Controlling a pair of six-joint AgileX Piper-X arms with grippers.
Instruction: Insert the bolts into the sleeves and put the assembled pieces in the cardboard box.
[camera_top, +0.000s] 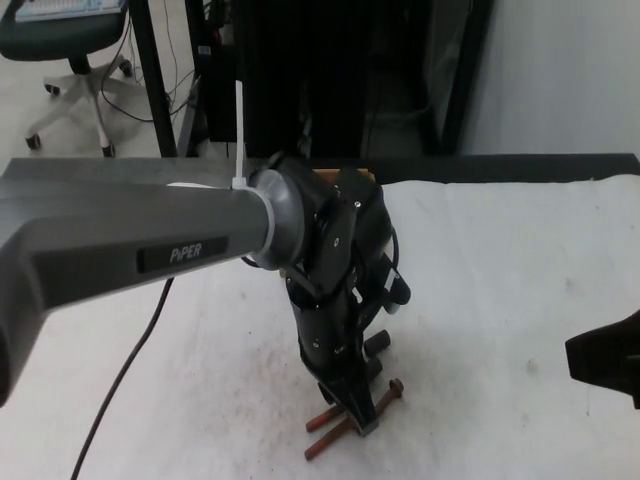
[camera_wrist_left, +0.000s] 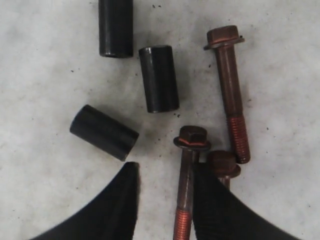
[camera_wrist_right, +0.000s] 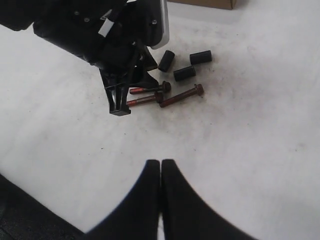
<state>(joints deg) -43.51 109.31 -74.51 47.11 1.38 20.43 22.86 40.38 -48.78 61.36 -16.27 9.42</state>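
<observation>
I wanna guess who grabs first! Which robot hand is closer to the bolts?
Left. The left gripper hangs just above the bolts, open, with one bolt between its fingers. The right gripper is shut, apart from them over the white cloth.

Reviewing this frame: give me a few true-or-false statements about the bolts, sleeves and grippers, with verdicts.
1. Three black cylindrical sleeves and three rusty brown hex-head bolts lie on the white cloth. True.
2. One bolt already sits inside a sleeve. False: all three lie loose.
3. The left gripper has its jaws open astride a bolt's shank. True.
4. The right gripper holds a sleeve. False: its jaws are shut on nothing.
</observation>
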